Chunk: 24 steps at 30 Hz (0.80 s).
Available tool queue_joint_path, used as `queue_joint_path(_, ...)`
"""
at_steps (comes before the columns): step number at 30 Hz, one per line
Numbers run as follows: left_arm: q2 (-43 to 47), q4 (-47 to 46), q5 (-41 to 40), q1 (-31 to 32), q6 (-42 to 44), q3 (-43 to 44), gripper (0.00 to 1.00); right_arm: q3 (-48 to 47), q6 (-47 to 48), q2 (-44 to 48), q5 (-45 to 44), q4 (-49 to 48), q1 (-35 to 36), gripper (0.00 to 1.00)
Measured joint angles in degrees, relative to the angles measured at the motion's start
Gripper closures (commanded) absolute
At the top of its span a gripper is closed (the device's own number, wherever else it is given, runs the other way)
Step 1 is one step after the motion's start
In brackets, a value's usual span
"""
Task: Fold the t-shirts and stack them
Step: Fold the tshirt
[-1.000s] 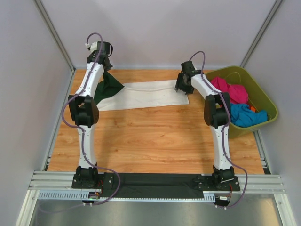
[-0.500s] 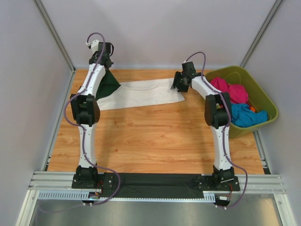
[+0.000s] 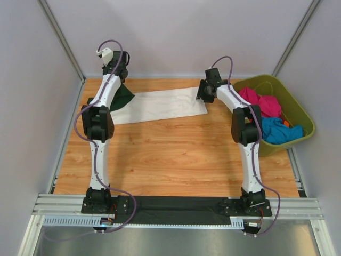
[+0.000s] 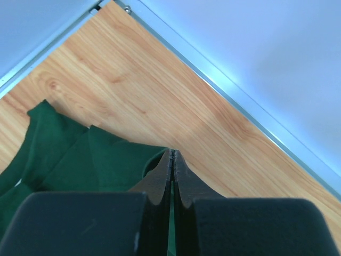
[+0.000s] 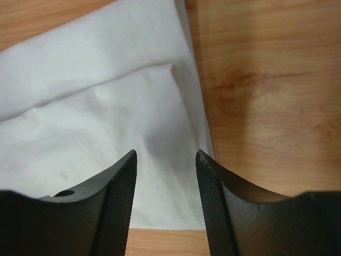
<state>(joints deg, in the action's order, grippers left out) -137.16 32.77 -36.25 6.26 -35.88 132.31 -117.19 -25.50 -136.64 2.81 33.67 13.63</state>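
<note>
Gripping side: the left end effector (image 4: pixel 171 160) is clenching an edge of the green t-shirt (image 4: pixel 80 160), jaws pressed together on the fabric, and is holding that edge raised near the far left corner of the worktop (image 3: pixel 170 154).
Hovering side: the right end effector (image 5: pixel 165 160) is hanging released, jaws apart, just above the right end of the white t-shirt (image 5: pixel 106 106), and is grasping nothing.
Lying cloth: the white t-shirt is lying flat along the far edge, its left end meeting the green one.
Waiting pile: a pink garment (image 3: pixel 261 101) and a blue garment (image 3: pixel 277 130) are sitting in the olive bin (image 3: pixel 279 148) at the right.
Doing it well: by my judgement the green t-shirt is calling for a slow, level pull clear of the white one, so the flat cloth is not dragging along. The right end effector could be pressing its end down while that is happening.
</note>
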Motion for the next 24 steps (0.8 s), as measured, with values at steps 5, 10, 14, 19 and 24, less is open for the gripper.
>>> queue_joint_path(5,0.0,0.0,-2.8,-0.3,0.0,0.0,1.00,0.8,0.5,0.0,-4.7,4.1,0.0,0.51)
queue_joint_path(10,0.0,-1.4,-2.7,-0.7,1.3,-1.1,1.00,-1.8,1.8,0.0,-8.0,7.4,0.1,0.51)
queue_joint_path(14,0.0,-3.2,-0.7,-0.8,2.4,-3.2,1.00,-5.6,3.2,0.5,-7.7,6.7,0.6,0.51)
queue_joint_path(19,1.1,-3.7,1.6,-0.8,2.8,-8.5,1.00,-5.7,5.4,2.0,-3.2,3.3,2.7,0.51)
queue_joint_path(24,6.8,-2.5,3.6,-0.8,2.8,-16.8,1.00,-5.7,6.6,1.8,2.6,1.0,4.8,0.52)
